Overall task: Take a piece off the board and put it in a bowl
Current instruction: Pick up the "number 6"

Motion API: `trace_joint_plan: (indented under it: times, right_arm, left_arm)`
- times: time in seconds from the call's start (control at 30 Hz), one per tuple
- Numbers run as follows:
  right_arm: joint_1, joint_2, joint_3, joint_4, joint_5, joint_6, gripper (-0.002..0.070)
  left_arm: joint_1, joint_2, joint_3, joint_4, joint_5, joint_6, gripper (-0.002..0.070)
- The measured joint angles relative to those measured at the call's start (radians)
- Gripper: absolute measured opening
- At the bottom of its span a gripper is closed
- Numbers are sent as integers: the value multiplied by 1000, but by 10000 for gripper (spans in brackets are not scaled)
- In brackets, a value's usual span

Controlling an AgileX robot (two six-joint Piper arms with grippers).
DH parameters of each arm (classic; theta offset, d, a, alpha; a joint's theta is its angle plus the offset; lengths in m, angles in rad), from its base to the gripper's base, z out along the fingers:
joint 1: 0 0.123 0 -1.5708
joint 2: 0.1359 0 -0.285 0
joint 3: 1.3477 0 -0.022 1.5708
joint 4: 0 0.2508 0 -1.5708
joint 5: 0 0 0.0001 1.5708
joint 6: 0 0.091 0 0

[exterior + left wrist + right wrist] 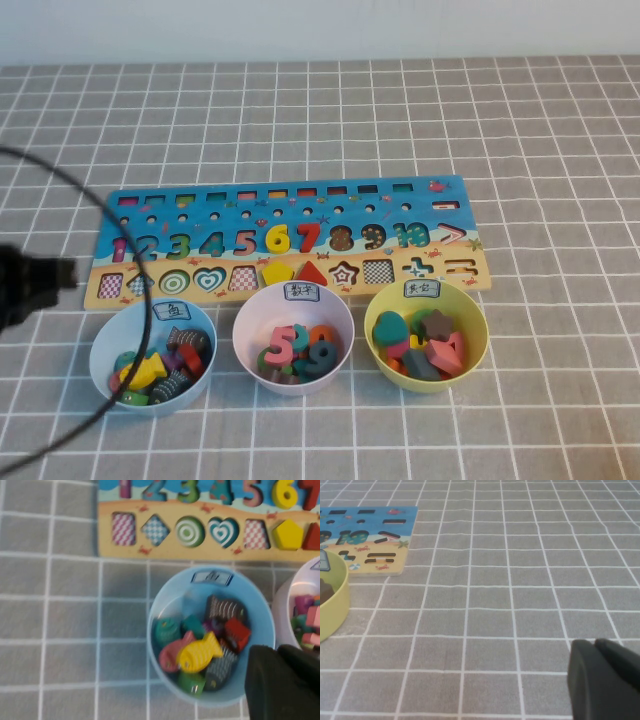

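Observation:
The yellow "6" (278, 238) sits in its slot on the board (230, 213), between the pink 5 and the red 7. It also shows in the left wrist view (286, 493), with the board's sandy band (165, 555) below it. The whitish-pink bowl (243, 318), with a white tag on its rim, stands in front of the board's middle and holds several numerals. Its edge shows in the left wrist view (290, 600). My left gripper (45, 280) (277, 650) is shut and empty, at the table's left, near the light blue bowl. My right gripper (595, 642) is shut and empty, over bare table right of the board.
A light blue bowl (105, 350) (165, 600) with fish pieces stands left of the pink bowl. A yellow-green bowl (478, 320) (335, 605) with shape pieces stands to its right. A black cable (130, 250) arcs over the board's left end. The board's corner (395, 535) shows in the right wrist view.

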Motion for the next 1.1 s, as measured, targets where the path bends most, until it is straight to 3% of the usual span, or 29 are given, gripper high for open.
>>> trace_joint_plan:
  times: [0.17,0.53,1.1]
  right_arm:
    - [0,0,0,0,0,0,-17]
    - [0,0,0,0,0,0,-17]
    - [0,0,0,0,0,0,-17]
  left_arm:
    - [-39,211,-148,-30,2,41,-1]
    - [-202,677,-556,-34,108,55,-1]
    - [-351,1142,-1099,84,350,-39,-2]
